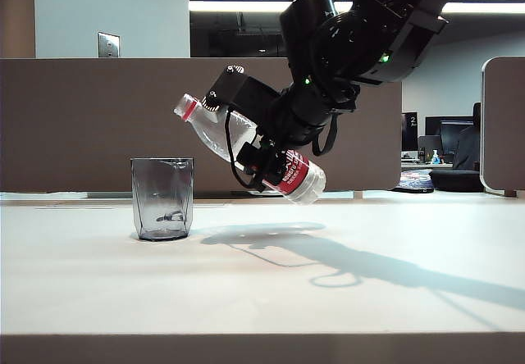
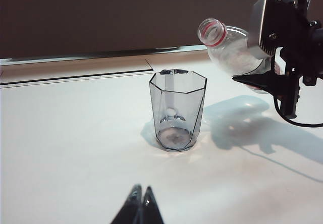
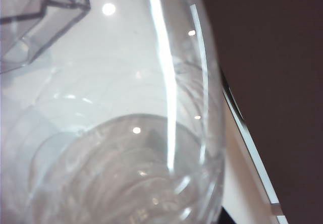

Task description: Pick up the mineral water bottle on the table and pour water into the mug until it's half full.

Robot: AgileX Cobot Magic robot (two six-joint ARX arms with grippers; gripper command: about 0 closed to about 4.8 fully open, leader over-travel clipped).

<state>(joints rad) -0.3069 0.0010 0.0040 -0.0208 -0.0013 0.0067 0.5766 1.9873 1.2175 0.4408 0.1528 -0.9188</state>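
Right gripper [image 1: 261, 155] clamps the tilted mineral water bottle [image 1: 238, 138] mid-body; left gripper [image 2: 141, 196] — seemingly closed — empty.

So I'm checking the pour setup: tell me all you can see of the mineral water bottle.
The mineral water bottle is clear plastic with a red neck ring and a red-and-white label, uncapped. The right gripper grips its middle, holding it tilted in the air, open mouth raised toward the mug but short of it. Nothing pours.
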